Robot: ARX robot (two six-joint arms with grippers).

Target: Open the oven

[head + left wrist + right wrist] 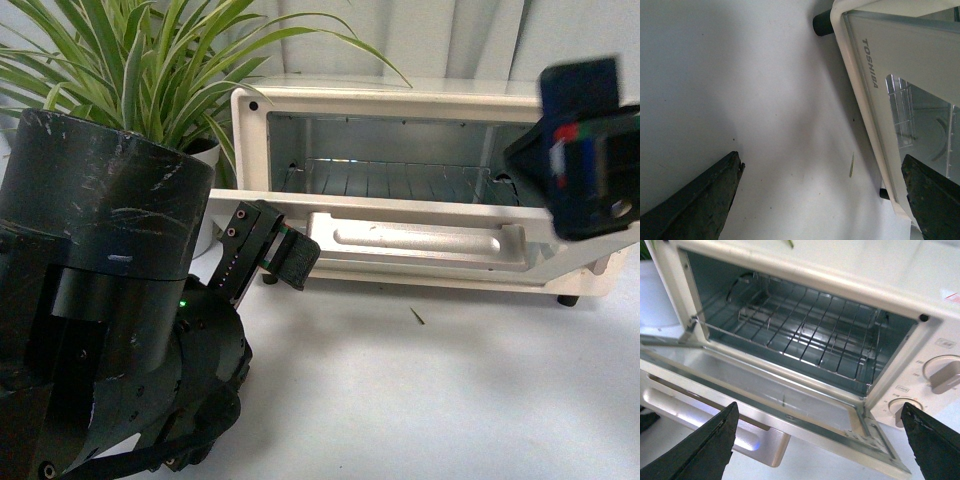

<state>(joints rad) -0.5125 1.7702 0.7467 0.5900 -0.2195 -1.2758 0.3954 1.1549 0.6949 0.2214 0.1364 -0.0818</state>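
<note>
Two pairs of black fingers show, and both are spread wide with nothing held. The left fingers (700, 205) frame bare white surface (740, 75) just in front of the cream-white boxy toaster oven (400, 100). One of them sits close by a corner of the oven's dropped door, though whether it touches cannot be told. The right fingers (705, 450) hover before the oven's open mouth, clear of the door beneath them.

The oven stands on the surface on small black feet (822, 24). Its glass-windowed door (420, 240) is swung down and forward, baring the grey metal cavity. A wire rack (805, 335) rests inside. The long bar handle (695, 410) runs along the door's outer edge, and two round cream knobs (942, 372) sit on the panel at the oven's right end.

Grey letters on the door frame read "TOSHIBA" (871, 65). The printed marks by the knobs are too small to read.

A striped green-and-cream leafy plant (130, 60) stands behind the oven's left end. A thin sliver (417, 317) lies on the surface just in front of the oven.
</note>
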